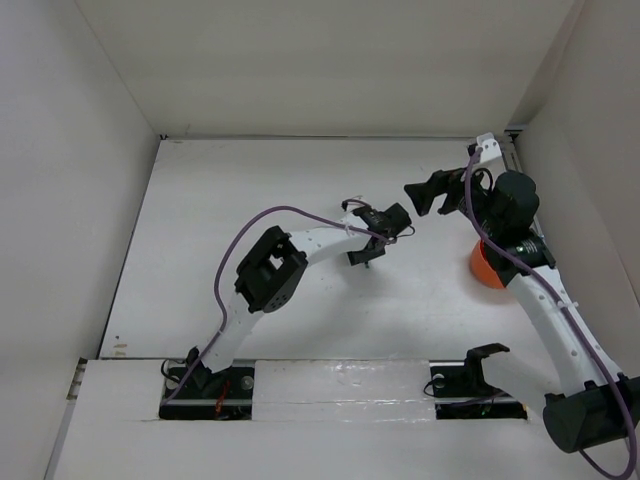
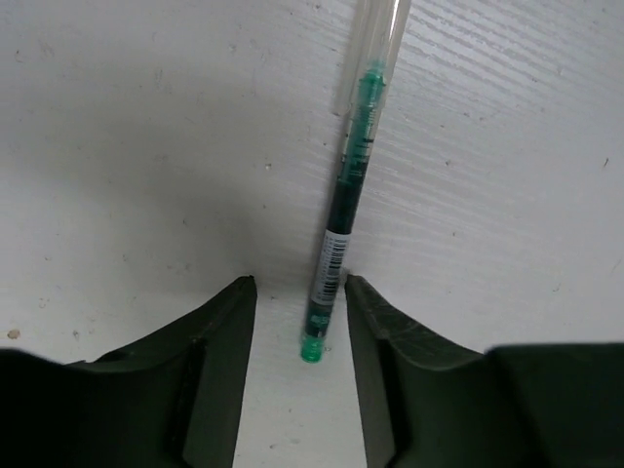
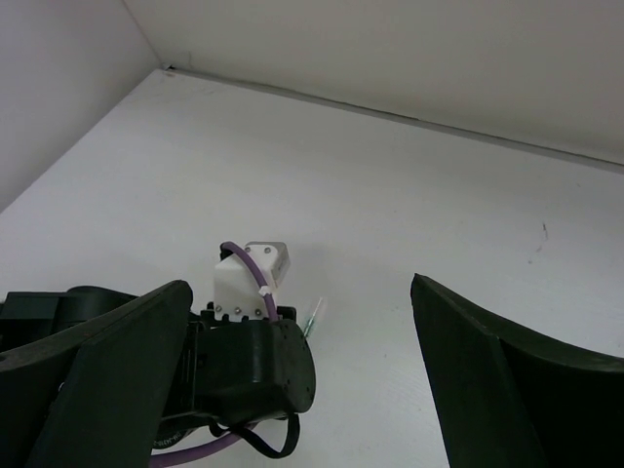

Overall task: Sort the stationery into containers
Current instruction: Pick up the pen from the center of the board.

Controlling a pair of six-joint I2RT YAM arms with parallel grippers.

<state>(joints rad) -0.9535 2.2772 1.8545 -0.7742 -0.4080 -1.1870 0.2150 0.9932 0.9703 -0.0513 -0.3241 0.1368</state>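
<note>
Lab rig — white-walled table (image 1: 260, 180)

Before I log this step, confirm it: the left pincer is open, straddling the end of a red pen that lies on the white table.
Not quite. The pen is green, not red: its green ink and green tip show plainly in the left wrist view. The rest stands: the left pincer is open, straddling the pen's end on the white table.
</note>
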